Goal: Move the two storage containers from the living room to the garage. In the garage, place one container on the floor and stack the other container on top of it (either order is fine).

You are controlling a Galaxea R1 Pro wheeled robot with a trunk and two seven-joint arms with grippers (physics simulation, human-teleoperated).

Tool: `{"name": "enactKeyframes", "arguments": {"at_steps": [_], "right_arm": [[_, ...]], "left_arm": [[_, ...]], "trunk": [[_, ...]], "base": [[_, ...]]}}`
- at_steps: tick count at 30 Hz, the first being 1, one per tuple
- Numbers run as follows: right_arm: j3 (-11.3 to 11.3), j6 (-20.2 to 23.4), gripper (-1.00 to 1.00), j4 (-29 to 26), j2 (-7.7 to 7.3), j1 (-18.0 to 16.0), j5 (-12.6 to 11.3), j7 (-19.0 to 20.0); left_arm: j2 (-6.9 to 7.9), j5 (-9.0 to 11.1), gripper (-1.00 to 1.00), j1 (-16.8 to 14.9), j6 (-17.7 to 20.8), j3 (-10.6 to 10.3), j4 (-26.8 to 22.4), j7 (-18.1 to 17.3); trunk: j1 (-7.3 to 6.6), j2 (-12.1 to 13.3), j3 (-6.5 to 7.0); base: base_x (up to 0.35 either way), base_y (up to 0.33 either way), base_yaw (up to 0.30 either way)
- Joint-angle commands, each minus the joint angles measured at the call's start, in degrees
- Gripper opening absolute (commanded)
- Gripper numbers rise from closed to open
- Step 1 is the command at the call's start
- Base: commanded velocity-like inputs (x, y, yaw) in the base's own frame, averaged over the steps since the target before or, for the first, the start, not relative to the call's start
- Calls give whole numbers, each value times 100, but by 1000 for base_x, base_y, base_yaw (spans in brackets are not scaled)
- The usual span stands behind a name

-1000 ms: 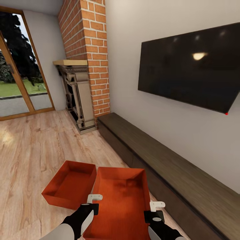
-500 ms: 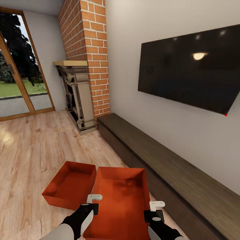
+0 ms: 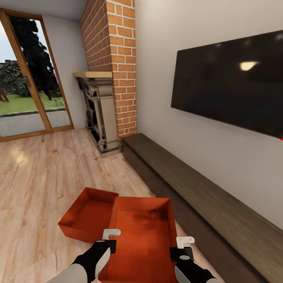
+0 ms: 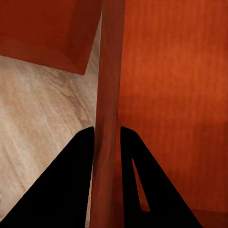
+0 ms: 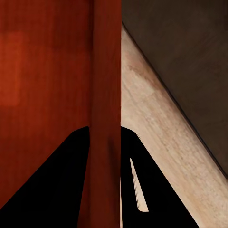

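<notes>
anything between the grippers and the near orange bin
Nothing visible. The left gripper pinches one side wall of the near orange-red ribbed bin, the right gripper the opposite wall; each wall sits directly between its fingers.

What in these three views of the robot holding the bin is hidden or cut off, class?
- Held container: near end cut by the head view's bottom edge.
- Second container: its right wall is hidden behind the held one.
- TV: right part cut by the frame edge.
- Left gripper, right gripper: black silhouettes, grip contact unclear.
</notes>
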Motion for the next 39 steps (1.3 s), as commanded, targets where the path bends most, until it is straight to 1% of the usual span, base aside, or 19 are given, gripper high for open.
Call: {"name": "enactKeyframes", "arguments": {"at_steps": [1, 39], "right_arm": [[-7, 1, -100, 79, -11, -4, -58, -64], [-7, -47, -100, 82, -11, -4, -58, -64]], "left_arm": [[7, -86, -100, -3, 47, -47, -22, 75], [34, -77, -100, -3, 21, -46, -22, 84]], "trunk": [[-1, -3, -5], [-1, -3, -5]], "base": [[0, 0, 296], [0, 0, 300]]}}
